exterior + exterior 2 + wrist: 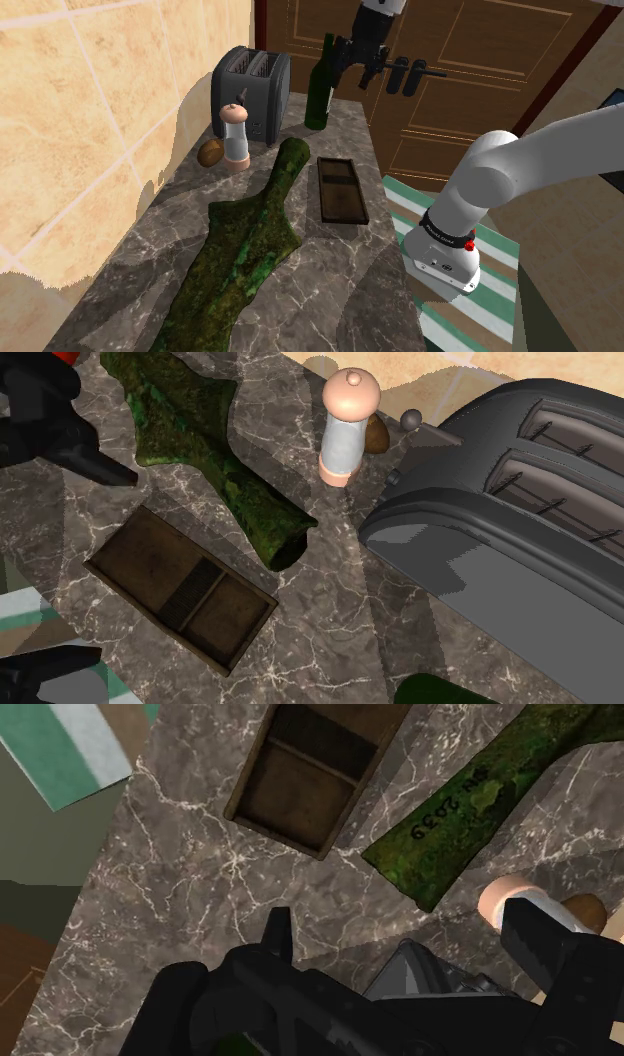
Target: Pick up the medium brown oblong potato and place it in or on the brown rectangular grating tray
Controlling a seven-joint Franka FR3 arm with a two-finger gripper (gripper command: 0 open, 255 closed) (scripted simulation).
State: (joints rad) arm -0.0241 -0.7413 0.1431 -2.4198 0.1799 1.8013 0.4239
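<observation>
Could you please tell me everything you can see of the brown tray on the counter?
The tray is a shallow, dark brown rectangle, wood-like in look, with a low raised rim. Its inside is split crosswise into sections, the narrow middle one darker and slatted. It lies flat and empty on the marble counter, close beside the narrow end of the mottled green slab but apart from it.

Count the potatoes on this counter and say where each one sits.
1. The potato lies on the counter beside the pink-capped grinder, close to the toaster. Another could be hidden behind the toaster.
</observation>
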